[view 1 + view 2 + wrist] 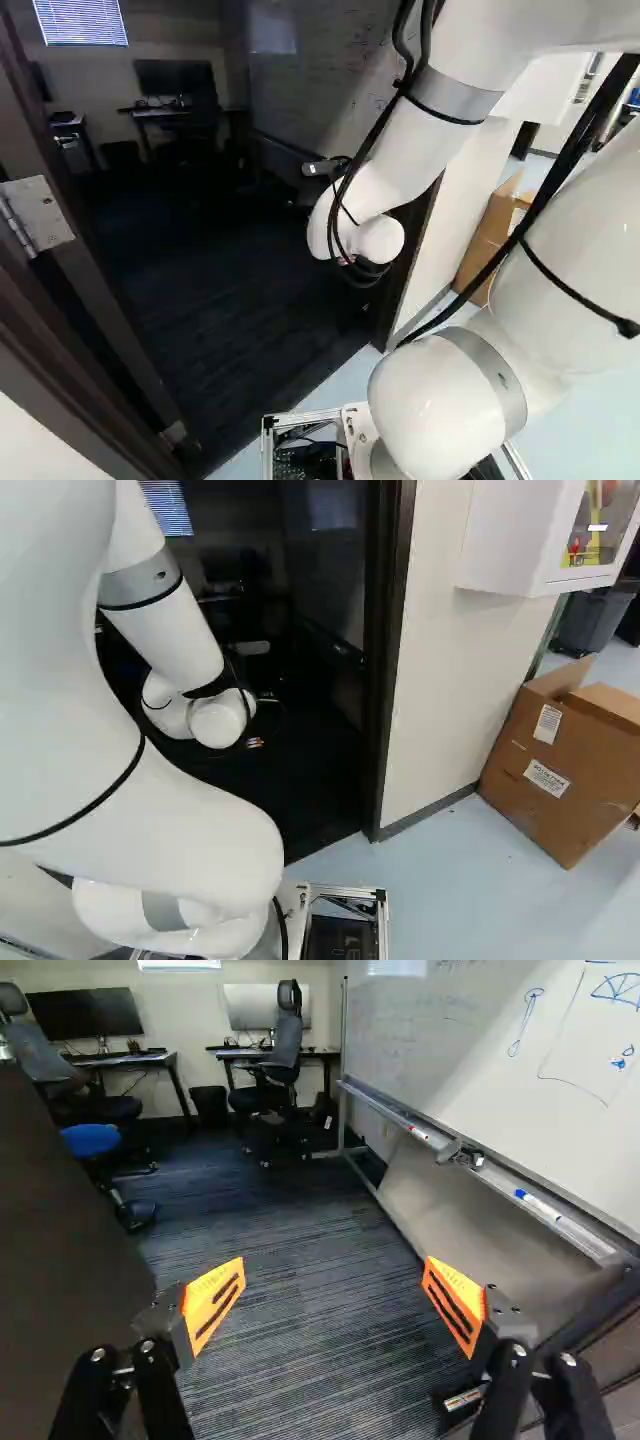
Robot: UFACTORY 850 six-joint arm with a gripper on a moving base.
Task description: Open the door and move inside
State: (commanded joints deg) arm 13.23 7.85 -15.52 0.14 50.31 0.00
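Arm [410, 150] extended through the doorway [390, 660]; pincer [332, 1268] above striped carpet [290, 1210], its two fingers apart. The door [60, 1230] stands open beside the pincer, opposite the whiteboard [480, 1050].

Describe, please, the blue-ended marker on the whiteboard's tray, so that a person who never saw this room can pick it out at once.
Find the large whiteboard inside the room, then the long tray along its lower edge. On that tray lies a slim white marker with a blue end; the small pen-like item farther along shows red instead.
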